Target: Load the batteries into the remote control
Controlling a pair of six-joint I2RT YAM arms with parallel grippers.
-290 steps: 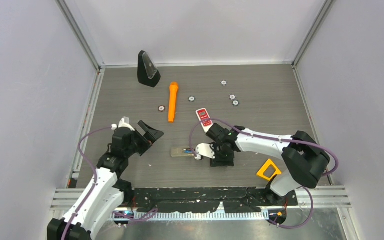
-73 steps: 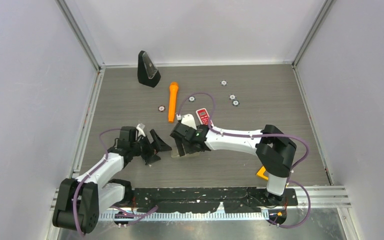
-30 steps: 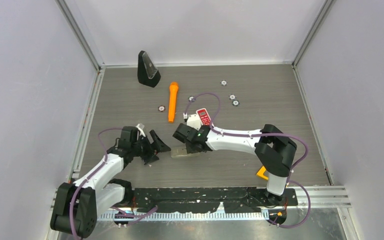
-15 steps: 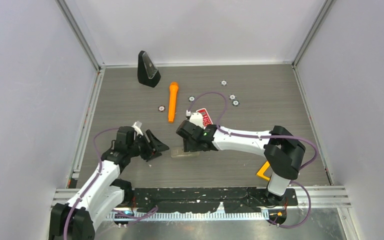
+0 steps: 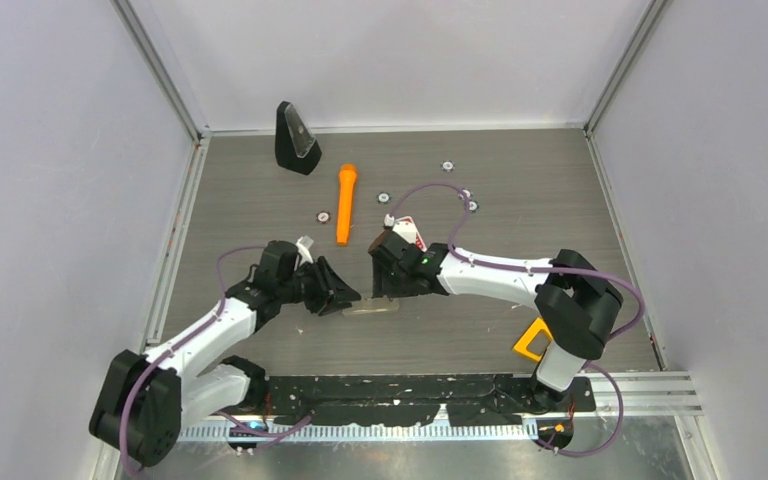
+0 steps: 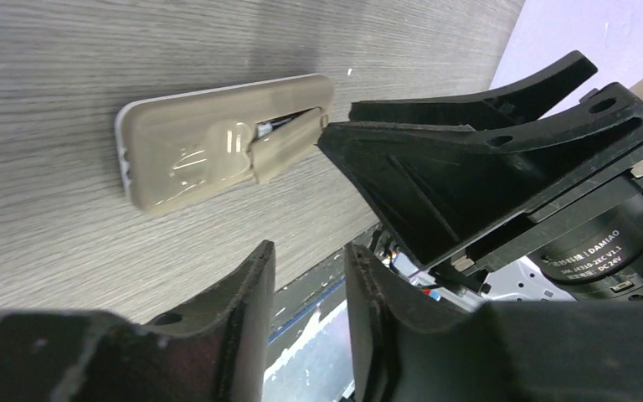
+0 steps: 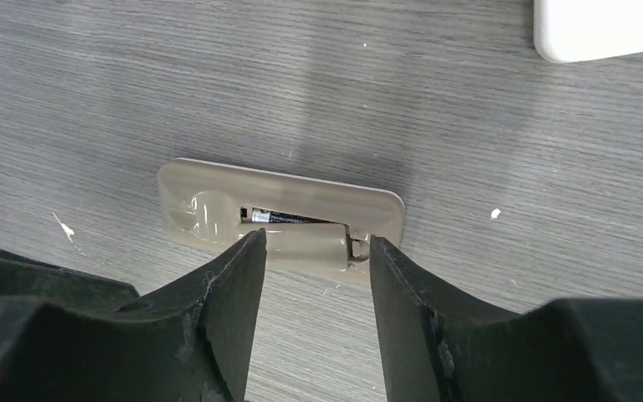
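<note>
Grey wood-grain table (image 5: 545,160), pale walls on three sides. Hard-to-see bits first: the beige remote (image 7: 209,188) lies face down between the two hands. Its battery cover (image 7: 306,243) is ajar and tilted, so only a dark sliver of one battery (image 7: 289,218) shows in the compartment; can't tell if a second sits beside it. The red-and-white device (image 5: 410,228) just behind the remote is half covered by the right arm. A white corner (image 7: 603,29) is cut off by the frame edge in the right wrist view, can't say what it is. The yellow square frame (image 5: 525,336) is partly behind the right arm near its base. Around, left to right: black wedge-shaped stand (image 5: 295,140) at back left, orange cylinder (image 5: 344,205) mid-table, small round discs (image 5: 321,214) scattered from beside the cylinder to back right, all apart from the remote. Left hand (image 6: 308,249) is raised at the remote's left end, fingers a narrow gap apart and gripping nothing; in its wrist view it is clear of the remote. Right hand (image 7: 316,244) is over the cover end, fingers apart, straddling the cover; contact or not, can't tell.
</note>
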